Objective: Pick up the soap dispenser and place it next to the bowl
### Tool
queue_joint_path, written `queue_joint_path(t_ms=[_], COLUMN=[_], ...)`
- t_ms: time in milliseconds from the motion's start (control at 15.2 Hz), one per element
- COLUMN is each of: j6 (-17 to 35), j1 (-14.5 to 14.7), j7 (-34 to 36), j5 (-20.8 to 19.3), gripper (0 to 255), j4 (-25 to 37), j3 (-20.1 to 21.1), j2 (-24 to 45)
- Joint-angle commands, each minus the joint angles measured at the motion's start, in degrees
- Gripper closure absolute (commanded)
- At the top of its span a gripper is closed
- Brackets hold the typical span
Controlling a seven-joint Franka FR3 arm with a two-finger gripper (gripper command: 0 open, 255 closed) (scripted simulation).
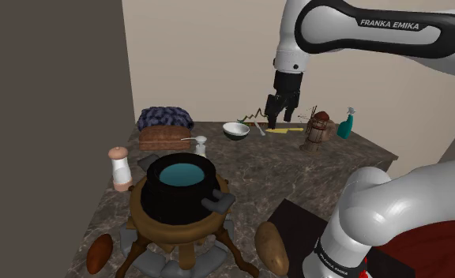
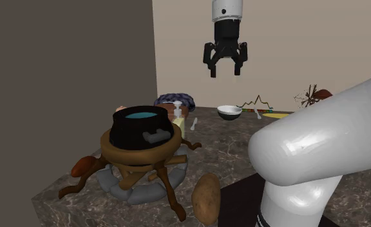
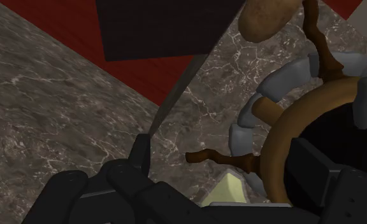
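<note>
**Dispenser is down-left of the fingers**

The fingers (image 2: 210, 66) are spread wide and empty, high over the table (image 2: 236, 143). The soap dispenser (image 2: 178, 120) stands upright mid-frame, lower left of them, just behind the black pot (image 2: 139, 129). The bowl (image 2: 229, 112) is to its right. I'd guess a down-left drop.

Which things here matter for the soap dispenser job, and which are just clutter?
Job: soap dispenser, bowl, open hand.
Clutter: black cauldron, potato, bread loaf, teal bottle, brown-capped shaker.
</note>
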Motion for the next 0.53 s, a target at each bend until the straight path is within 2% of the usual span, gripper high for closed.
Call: queue_joint_path(t_ms=[0,462], j6=[0.0,16.0], j1=[0.0,0.8], j7=[0.0,3.9], j5=[0.0,0.7], gripper=[0,0], j4=[0.0,-6.1], j3=[0.0,2.4], j2=[0.0,7.2])
